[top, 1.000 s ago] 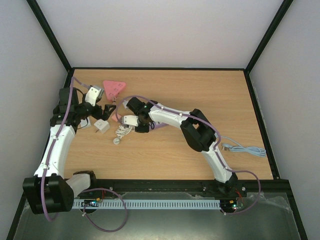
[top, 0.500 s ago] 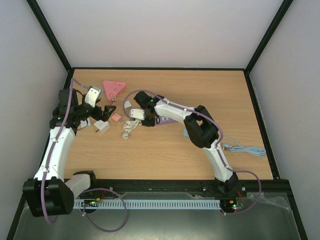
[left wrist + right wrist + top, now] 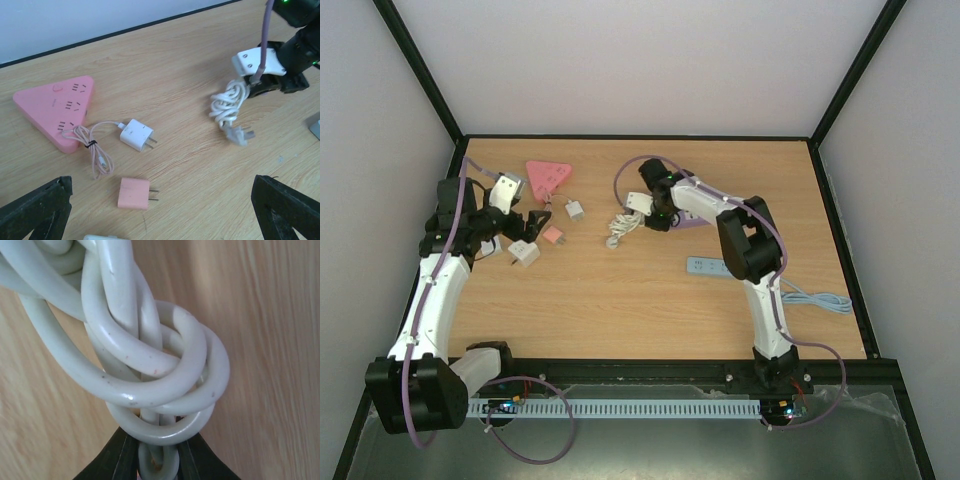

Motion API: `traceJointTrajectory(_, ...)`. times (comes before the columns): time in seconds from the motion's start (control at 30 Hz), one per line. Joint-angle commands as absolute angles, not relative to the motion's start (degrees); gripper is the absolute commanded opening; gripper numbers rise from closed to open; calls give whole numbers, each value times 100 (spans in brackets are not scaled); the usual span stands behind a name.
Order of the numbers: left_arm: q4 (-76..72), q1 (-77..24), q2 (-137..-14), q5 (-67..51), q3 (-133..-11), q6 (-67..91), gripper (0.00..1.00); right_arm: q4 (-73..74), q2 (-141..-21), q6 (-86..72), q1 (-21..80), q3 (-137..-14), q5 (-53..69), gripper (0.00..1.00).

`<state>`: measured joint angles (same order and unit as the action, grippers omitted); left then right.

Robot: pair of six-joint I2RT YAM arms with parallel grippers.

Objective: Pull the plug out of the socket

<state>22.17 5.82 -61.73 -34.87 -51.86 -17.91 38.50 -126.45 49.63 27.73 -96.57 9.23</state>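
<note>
Near the far edge of the table [image 3: 620, 300], the right gripper [image 3: 643, 208] pinches tight the light, floppy cord [image 3: 618, 230], probably better taken by its stiff plug [image 3: 240, 135], while the left gripper [image 3: 527, 222] gapes empty.

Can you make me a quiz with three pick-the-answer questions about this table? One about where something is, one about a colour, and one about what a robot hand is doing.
1. Where is the small pink plastic plug?
A) stuck in the pink triangular socket block
B) lying on the wooden table, apart from the block
C) hanging in the air

2. What colour is the coiled rubbery cable?
A) white
B) black
C) green

3. What is the right gripper doing?
A) standing wide open
B) shut on the coiled cable
C) shut on the pink plug

Answers:
1 B, because its two prongs are bare and table shows all around it.
2 A, because every loop is pale white.
3 B, because its black fingers pinch the lowest loop.
</note>
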Motion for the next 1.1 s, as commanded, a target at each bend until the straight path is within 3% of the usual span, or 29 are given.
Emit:
traceJointTrajectory(0.0,2186,606,-6233,-3322,-5245,-1681,100,4112,-12482,5187,2258,-9227,539,18)
traceJointTrajectory(0.63,2458,600,-6504,-3256,-5477,-1684,100,4090,-11934,5753,301,-8416,545,23)
traceJointTrajectory(0.83,2860,603,-6906,-3105,-5954,-1715,100,4307,-11562,5765,228,-8531,720,38)
traceJointTrajectory(1.07,3261,606,-7261,-2829,-6570,-1792,100,4924,-11345,5438,223,-9477,1031,67)
